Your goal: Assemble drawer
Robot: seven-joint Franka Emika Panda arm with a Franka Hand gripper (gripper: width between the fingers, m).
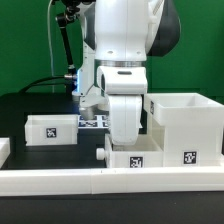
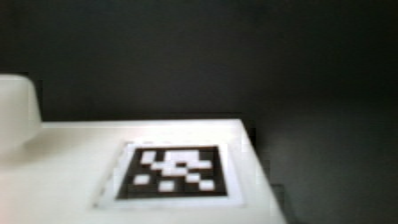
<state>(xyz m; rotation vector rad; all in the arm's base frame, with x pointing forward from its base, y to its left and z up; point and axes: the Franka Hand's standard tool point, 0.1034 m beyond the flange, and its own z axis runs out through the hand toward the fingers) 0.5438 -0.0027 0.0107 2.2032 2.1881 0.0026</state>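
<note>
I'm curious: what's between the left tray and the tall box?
In the exterior view, the arm and a second tray under it sit between left tray and box.

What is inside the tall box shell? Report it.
Of the box shell, only bare white upper inner walls show. Its front wall covers the floor; anything low inside is hidden.

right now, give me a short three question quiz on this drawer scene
1. True or false: the tall box shell stands at the exterior view's left.
2. The gripper hangs right over: A) the tray at the exterior view's left, B) the middle tray, C) the shell's open top?
3. Fill in: the wrist view shows a black-and-white ___ close up.
Key: 1 false; 2 B; 3 tag.
</note>
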